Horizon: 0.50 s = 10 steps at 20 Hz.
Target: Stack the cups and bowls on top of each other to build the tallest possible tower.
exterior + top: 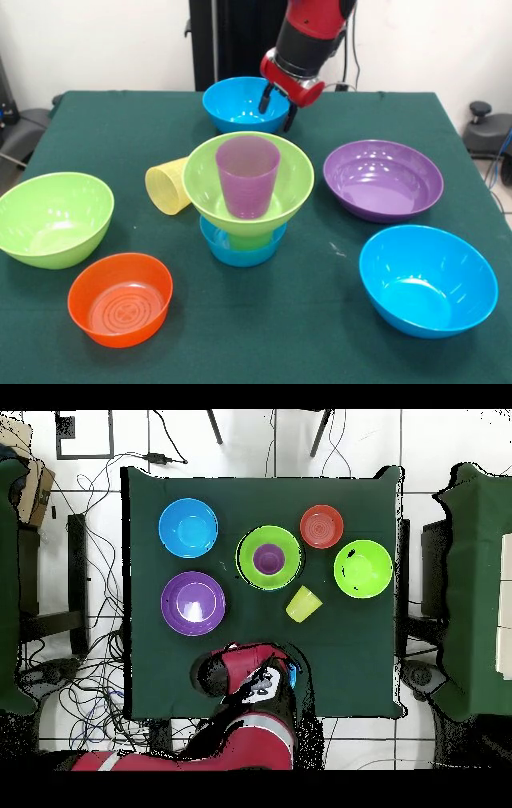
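The tower stands mid-table: a small blue bowl (240,250) at the bottom, a green cup (250,238), a lime green bowl (296,180), and a purple cup (248,178) upright in that bowl. From overhead the tower (268,558) shows as the purple cup inside the green bowl. My gripper (277,110) is at the right rim of a blue bowl (236,104) at the table's far side. It is open, with one finger inside the bowl and one outside. In the overhead view the arm hides this bowl except a blue sliver (294,675).
A yellow cup (168,186) (303,604) lies on its side left of the tower. Around it are a lime green bowl (52,218) (363,569), a small orange bowl (120,298) (322,526), a wide purple bowl (382,180) (193,602) and a blue bowl (428,280) (188,527).
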Each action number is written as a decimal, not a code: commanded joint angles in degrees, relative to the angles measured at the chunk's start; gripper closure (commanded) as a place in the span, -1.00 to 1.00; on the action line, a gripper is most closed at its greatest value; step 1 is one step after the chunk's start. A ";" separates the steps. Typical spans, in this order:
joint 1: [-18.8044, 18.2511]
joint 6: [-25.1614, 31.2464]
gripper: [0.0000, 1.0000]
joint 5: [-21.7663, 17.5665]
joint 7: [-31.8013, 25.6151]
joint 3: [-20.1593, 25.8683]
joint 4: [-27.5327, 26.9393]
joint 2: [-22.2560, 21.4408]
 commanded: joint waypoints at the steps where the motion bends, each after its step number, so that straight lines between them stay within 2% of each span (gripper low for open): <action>1: 1.05 -6.88 -1.00 -0.27 4.08 2.32 -0.48 5.50; 4: 0.82 -8.17 -1.00 -0.10 3.71 2.12 -1.39 7.41; 10: 0.66 -6.87 -1.00 -0.22 1.93 2.14 -1.48 6.57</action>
